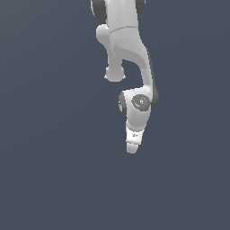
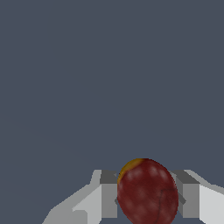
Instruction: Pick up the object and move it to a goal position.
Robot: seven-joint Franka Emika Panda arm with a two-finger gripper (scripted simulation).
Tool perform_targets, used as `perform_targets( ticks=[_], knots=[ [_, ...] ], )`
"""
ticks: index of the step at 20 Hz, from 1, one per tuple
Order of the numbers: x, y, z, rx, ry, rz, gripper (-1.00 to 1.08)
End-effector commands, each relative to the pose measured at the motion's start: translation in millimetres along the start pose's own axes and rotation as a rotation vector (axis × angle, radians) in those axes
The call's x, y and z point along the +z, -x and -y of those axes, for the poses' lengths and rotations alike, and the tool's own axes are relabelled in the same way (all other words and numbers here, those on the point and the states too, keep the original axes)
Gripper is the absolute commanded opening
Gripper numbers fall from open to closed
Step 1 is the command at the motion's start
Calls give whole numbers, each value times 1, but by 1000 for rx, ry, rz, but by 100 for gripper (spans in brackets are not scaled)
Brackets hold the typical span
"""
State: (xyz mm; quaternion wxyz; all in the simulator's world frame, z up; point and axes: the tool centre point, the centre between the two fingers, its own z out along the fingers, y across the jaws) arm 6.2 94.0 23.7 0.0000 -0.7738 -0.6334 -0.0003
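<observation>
You are looking at a dark red, egg-shaped object [image 2: 147,191] sitting right between the two fingers [image 2: 109,194] of the gripper [image 2: 146,197] in the wrist view. The pads are pressing against its flanks on both sides, so the gripper is clamping the object rather than hanging loose around it. A small yellow patch is showing at one end of the object, and its long axis is running roughly along the fingers, not across them.

In the exterior view the arm [image 1: 130,54] is reaching down from the top of the picture, and the gripper [image 1: 132,147] is pointing downward; the object itself is hiding behind the white fingers there, so you cannot see it from that side.

No goal marker is showing in either picture, so you cannot tell which way the carry is heading. The grey ground [image 1: 49,170] is lying plain on every side, with nothing near the gripper to brush against.
</observation>
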Motion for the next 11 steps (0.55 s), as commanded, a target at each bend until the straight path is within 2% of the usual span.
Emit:
perform_targets(
  ticks=[1, 11],
  knots=[
    [0, -11, -6, 2, 0, 0, -100],
    [-1, -27, -15, 2, 0, 0, -100]
  ],
)
